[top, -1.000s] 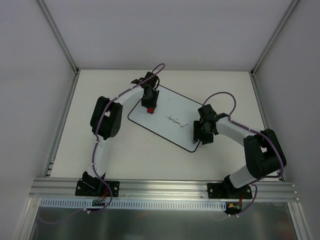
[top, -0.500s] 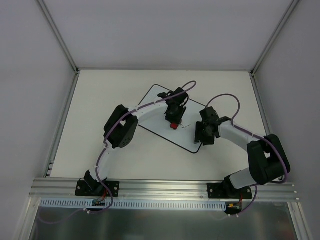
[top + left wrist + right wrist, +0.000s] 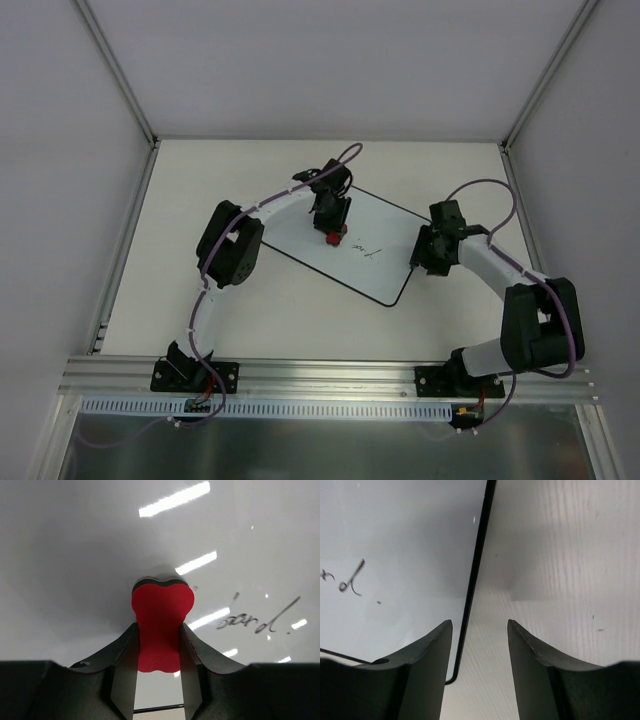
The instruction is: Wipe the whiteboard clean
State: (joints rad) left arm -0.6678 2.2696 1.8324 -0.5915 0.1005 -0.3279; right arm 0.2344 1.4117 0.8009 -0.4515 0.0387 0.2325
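Left gripper [image 3: 158, 628] clamped on red bone-shaped eraser [image 3: 161, 611], fingers at its waist. Eraser's dark-edged head against whiteboard [image 3: 75, 555]. Dark handwriting [image 3: 252, 622] lies right of eraser.

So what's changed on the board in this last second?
The left fingers swept the red eraser right across the writing, then drew back a little; only its end remains on the whiteboard. The right fingers moved right, to the board's edge. The eraser stayed gripped throughout.
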